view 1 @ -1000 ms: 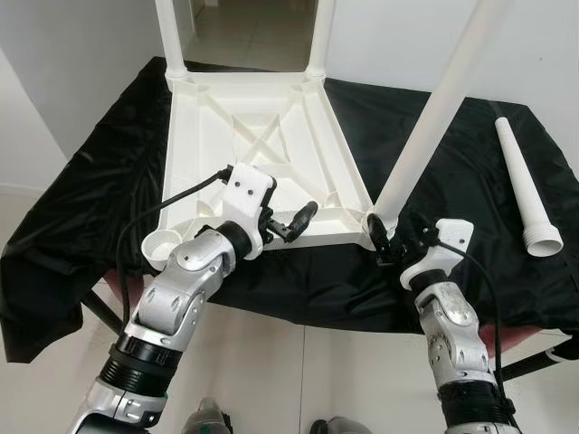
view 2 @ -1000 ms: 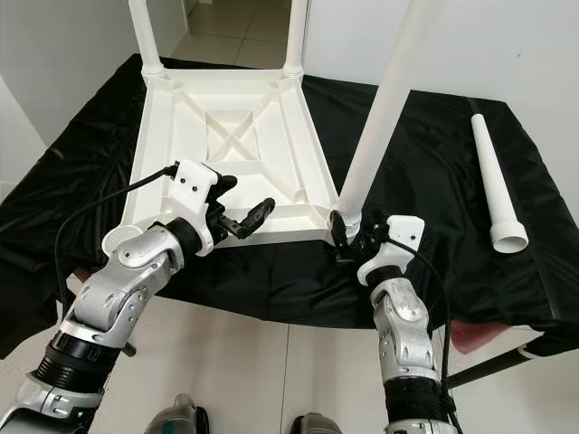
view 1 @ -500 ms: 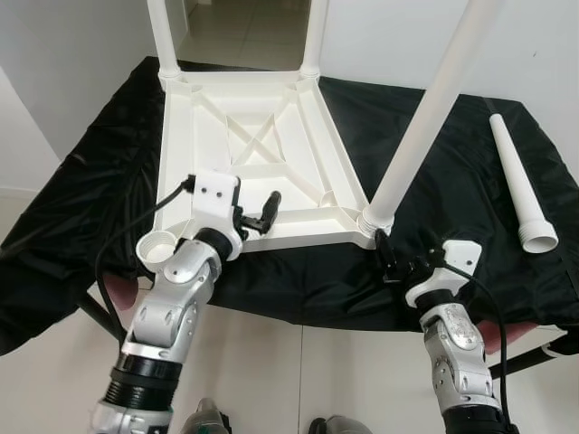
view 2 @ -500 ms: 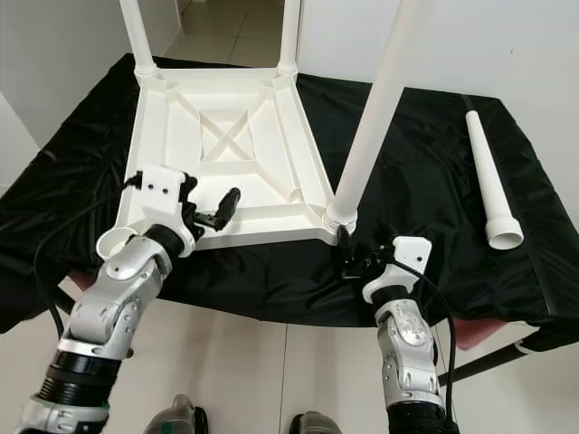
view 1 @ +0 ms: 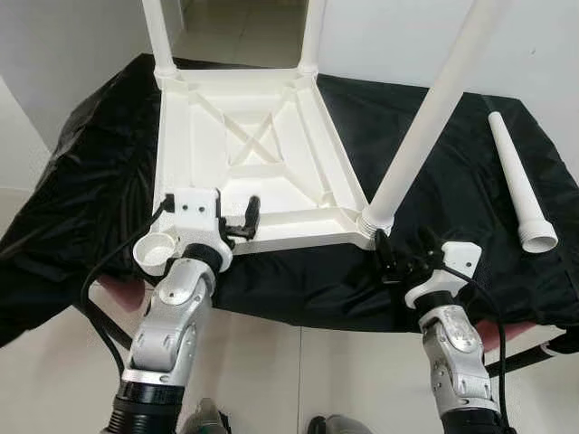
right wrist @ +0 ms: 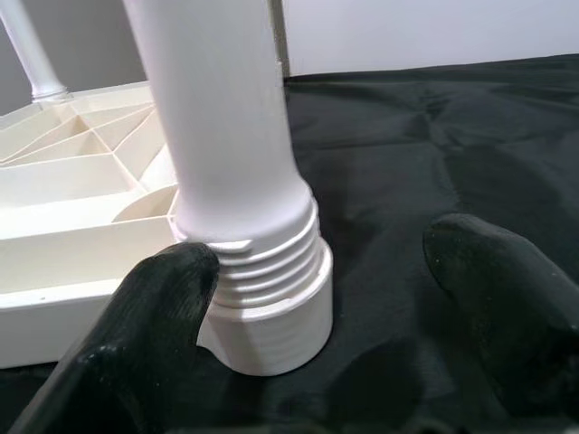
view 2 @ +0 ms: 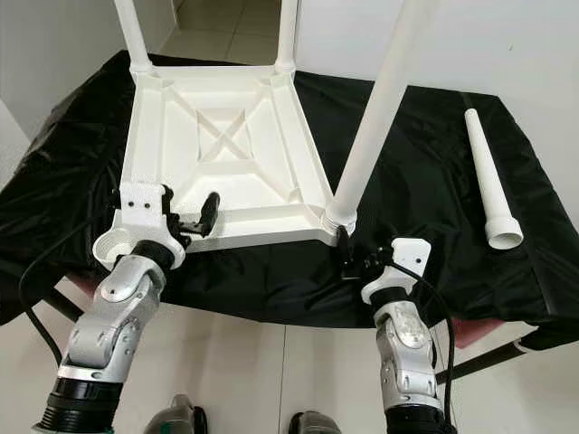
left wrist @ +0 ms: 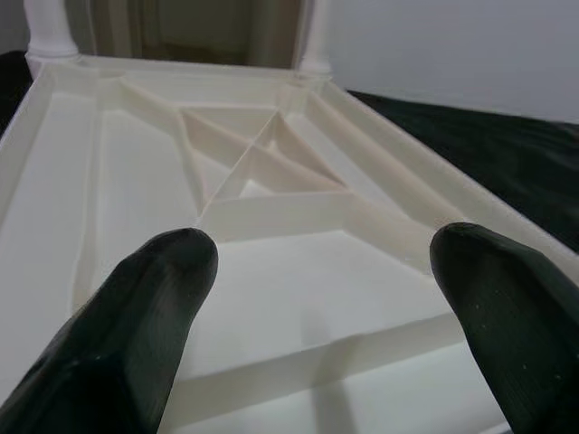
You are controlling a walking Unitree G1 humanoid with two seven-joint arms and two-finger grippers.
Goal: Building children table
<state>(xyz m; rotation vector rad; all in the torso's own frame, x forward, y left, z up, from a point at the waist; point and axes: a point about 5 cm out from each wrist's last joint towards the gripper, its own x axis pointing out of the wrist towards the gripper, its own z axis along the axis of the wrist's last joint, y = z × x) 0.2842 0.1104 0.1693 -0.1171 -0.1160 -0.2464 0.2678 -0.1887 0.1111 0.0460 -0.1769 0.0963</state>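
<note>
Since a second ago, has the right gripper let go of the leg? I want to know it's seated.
Yes. The right gripper has backed away from the near-right table leg, toward the robot; its fingers now stand open, short of the threaded socket.

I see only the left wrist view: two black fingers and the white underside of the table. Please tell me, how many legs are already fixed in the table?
Observer: Three legs stand in the upturned table: two at the far corners and one, the near right leg, in its socket.
Operator: Where is the fourth leg?
Observer: The loose leg lies on the black cloth, to the right of the table.
Operator: And which corner waits for it?
Observer: The empty socket at the near left corner, beside the left gripper.
Operator: What does the right gripper do?
Observer: The right gripper is open, just in front of that near right leg's base.
</note>
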